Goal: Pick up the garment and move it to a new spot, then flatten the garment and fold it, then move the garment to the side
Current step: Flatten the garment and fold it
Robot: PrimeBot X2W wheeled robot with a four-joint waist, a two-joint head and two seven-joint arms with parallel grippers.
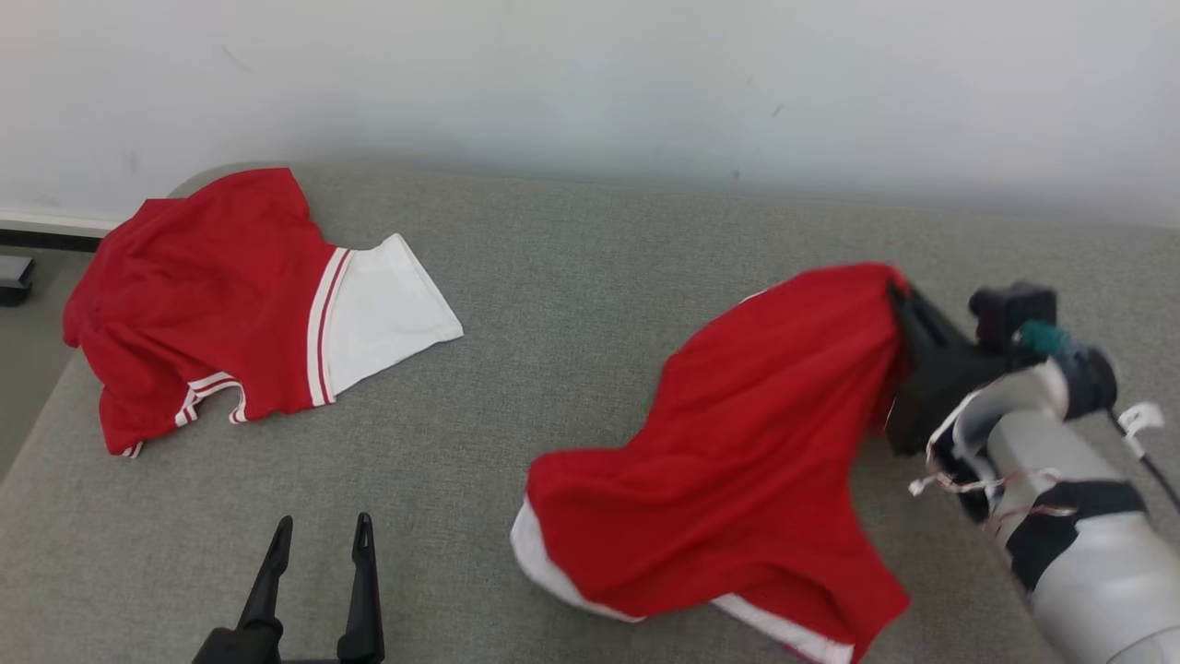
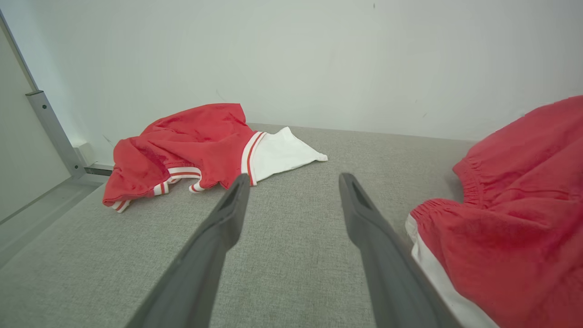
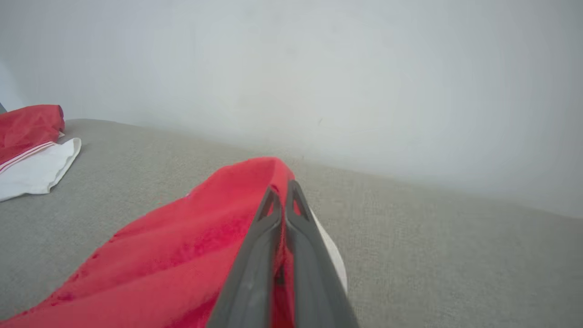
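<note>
Grey fabric-covered table (image 1: pixel 572 277) set against a pale wall (image 1: pixel 590 74), carrying two garments. The landmark is a crumpled red-and-white jersey (image 1: pixel 203 295) with striped trim, which lies at the table's far left corner, its white panel spread toward the centre. The task's thing, a pair of red shorts (image 1: pixel 737 461) with a white hem band, lies well to the right of the jersey and apart from it. One edge of the shorts is raised off the table, and the cloth drapes down and back toward the robot, where the white-banded hem meets the table surface. The right gripper (image 1: pixel 896 293) stands at that raised edge, farther right of the jersey than the shorts themselves. Its fingers (image 3: pixel 255 255) are clenched on a fold of the red fabric, which shows between them in the right wrist view. The left gripper (image 1: pixel 323 530) hovers low over bare table on the robot's side of the jersey, between the jersey and the shorts. Its fingers (image 2: pixel 218 228) are spread wide, grasping nothing and touching neither garment.
</note>
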